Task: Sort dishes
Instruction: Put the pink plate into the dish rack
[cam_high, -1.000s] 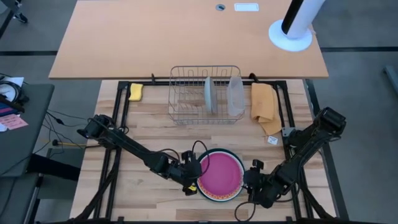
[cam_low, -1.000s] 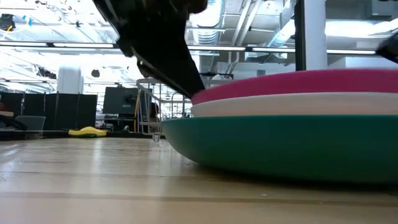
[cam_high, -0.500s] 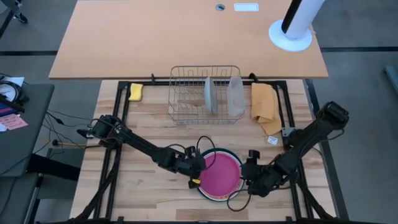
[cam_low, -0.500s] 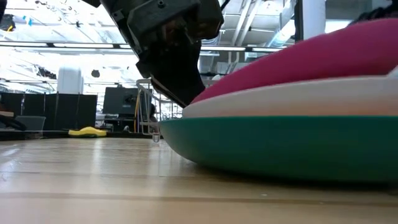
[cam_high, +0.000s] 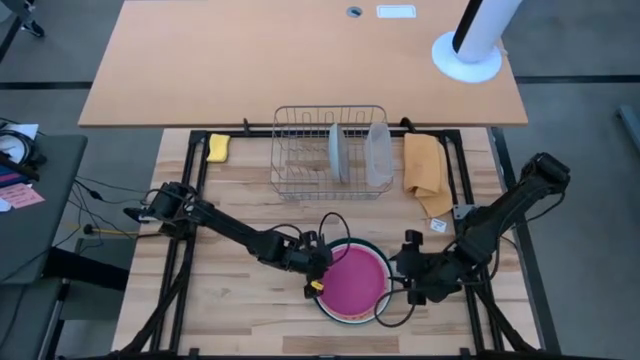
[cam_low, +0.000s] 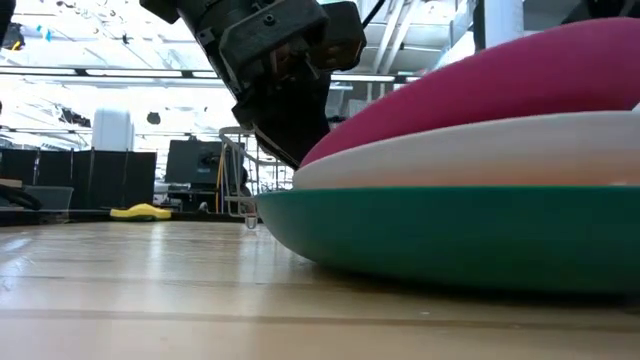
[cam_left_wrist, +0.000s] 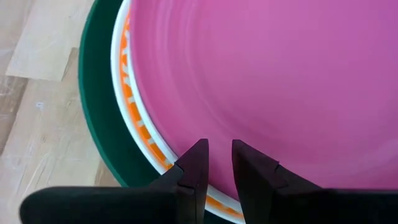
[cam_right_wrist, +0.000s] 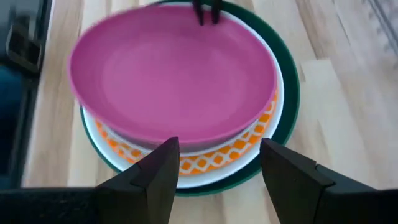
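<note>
Nowhere any legible writing or brand; smooth round magenta pink plate (cam_high: 352, 282) tilted atop a stack on the wooden table (cam_high: 240, 220), raised on the right arm's side; beneath, orange-patterned plate (cam_right_wrist: 249, 148), then dark green plate (cam_low: 450, 225); left gripper (cam_left_wrist: 216, 163) nearly closed at the pink rim; right gripper (cam_right_wrist: 217, 163) spread wide beside the stack, holding nothing; pale grey plate (cam_high: 337, 152) upright in the wire rack (cam_high: 300, 150).

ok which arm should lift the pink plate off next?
Probably right: the round magenta pink plate tips up toward it, and the right tool is open at that raised rim. The left tool sits at the low edge.
</note>
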